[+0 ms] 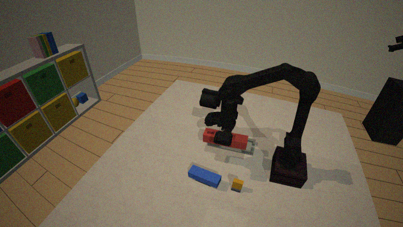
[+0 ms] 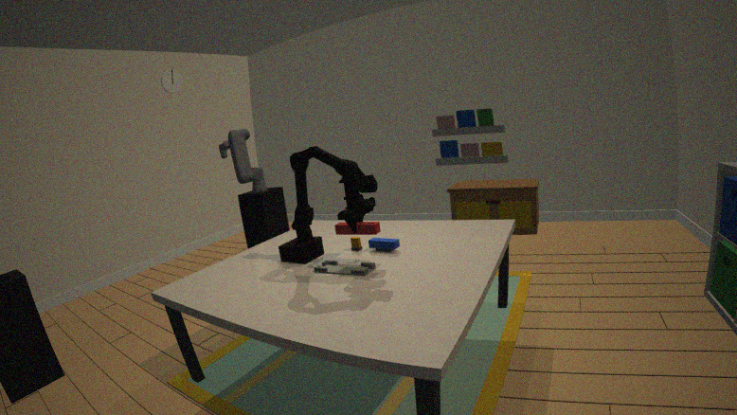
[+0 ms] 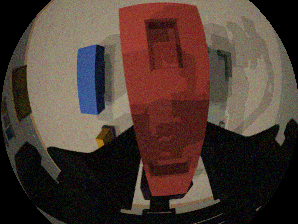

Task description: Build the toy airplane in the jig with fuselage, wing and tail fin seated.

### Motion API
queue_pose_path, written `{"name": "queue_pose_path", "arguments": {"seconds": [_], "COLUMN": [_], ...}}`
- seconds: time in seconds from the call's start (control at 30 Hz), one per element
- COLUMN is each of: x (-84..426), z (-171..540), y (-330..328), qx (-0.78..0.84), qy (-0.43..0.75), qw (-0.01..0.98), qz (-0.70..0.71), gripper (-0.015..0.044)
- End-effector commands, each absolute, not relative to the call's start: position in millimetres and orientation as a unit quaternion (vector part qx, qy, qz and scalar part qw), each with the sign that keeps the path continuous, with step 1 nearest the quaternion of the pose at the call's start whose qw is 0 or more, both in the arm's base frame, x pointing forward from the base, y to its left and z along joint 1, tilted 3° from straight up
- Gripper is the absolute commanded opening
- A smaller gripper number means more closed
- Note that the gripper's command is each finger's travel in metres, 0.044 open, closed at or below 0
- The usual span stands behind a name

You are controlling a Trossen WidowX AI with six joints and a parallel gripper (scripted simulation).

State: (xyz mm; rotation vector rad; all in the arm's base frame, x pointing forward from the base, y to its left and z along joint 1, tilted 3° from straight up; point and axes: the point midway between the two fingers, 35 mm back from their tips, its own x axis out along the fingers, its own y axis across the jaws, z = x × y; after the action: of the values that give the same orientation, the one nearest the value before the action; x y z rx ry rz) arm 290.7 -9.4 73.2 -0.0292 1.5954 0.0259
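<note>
My gripper (image 1: 224, 135) (image 2: 353, 223) is shut on the red fuselage (image 1: 239, 140) (image 2: 368, 227) (image 3: 165, 85) and holds it level, well above the table. Its sockets face up in the wrist view. The grey cradle (image 2: 344, 273) (image 1: 249, 153) (image 3: 218, 82) stands on the table; the fuselage hides part of it in the top view and in the wrist view. The blue wing (image 1: 204, 176) (image 2: 384, 243) (image 3: 90, 80) lies on the table. The small yellow-orange tail fin (image 1: 237, 184) (image 2: 355, 243) (image 3: 104, 137) stands beside it, nearer the arm's base.
The arm's black base (image 1: 288, 170) (image 2: 301, 249) stands on the pale table (image 1: 135, 180) (image 2: 412, 314), on the tail fin's side of the cradle. A cube shelf (image 1: 91, 75) stands on the floor beyond the table. Another arm (image 2: 240, 156) on a black stand is away from the table.
</note>
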Motion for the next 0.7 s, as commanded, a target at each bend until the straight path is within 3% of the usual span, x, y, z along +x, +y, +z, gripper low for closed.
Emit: {"name": "queue_pose_path", "arguments": {"seconds": [0.0,0.67], "x": [290.2,281.1], "z": [66.7,41.1], "y": [-22.1,-82.5], "qx": [-0.015,-0.011], "qy": [0.717,0.717], "qw": [0.697,0.697], "qz": [0.011,0.002], "gripper": [0.0,0.0]}}
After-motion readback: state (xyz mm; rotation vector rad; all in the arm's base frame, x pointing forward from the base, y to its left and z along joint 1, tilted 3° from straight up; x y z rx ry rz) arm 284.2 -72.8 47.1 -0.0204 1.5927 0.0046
